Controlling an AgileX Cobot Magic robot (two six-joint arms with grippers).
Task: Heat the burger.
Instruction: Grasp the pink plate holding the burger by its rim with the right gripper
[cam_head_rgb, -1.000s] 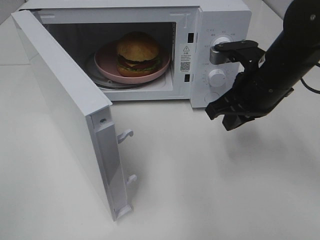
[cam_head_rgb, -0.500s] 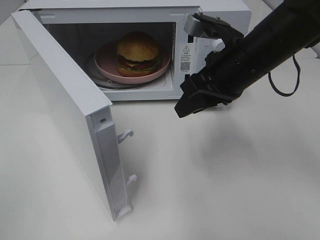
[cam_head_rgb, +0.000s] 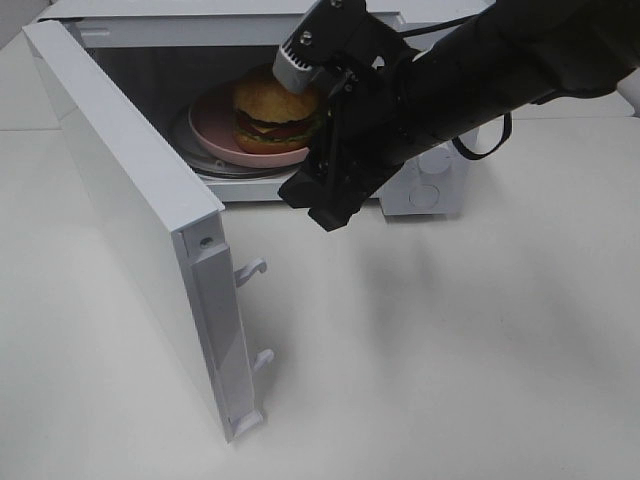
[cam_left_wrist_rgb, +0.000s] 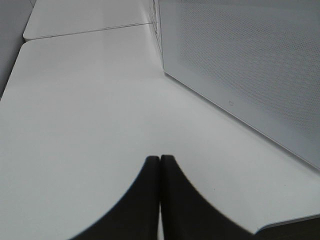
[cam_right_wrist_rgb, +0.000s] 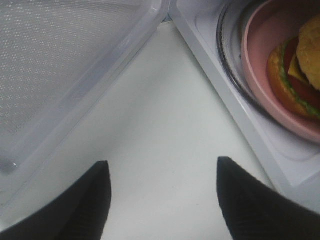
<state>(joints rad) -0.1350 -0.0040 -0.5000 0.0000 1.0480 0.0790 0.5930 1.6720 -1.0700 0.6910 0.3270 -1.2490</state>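
Since the door (cam_head_rgb: 130, 220) stands swung wide at the near left, we see straight into the microwave (cam_head_rgb: 425, 190). The burger (cam_head_rgb: 270, 105) sits inside on the pink plate (cam_head_rgb: 212, 128), and the plate sits on the glass turntable (cam_head_rgb: 185, 150). Golden-brown domed bun, dark patty, red and green filling showing at the edge. It's upright, slightly right of plate centre. In the high view its upper right edge is hidden behind the arm.

Right gripper (cam_right_wrist_rgb: 162, 167): fingers spread well apart, with nothing between them but bare table (cam_head_rgb: 450, 350). We see it hovering just in front of the cavity's lower lip, between door and opening. Its wrist view has the door on one side and the turntable, plate and burger on the other. We can't tell whether it touches the sill.

Left gripper (cam_left_wrist_rgb: 160, 159): fingers pressed together, empty, high over the table beside the door's perforated outer panel. It's out of the high view.

Versus half a second ago, the right arm has moved left, from in front of the control panel to across the right part of the opening. The lower part of the panel shows again. A second ago the arm was out to the right of the panel. Burger, plate, door: no change.
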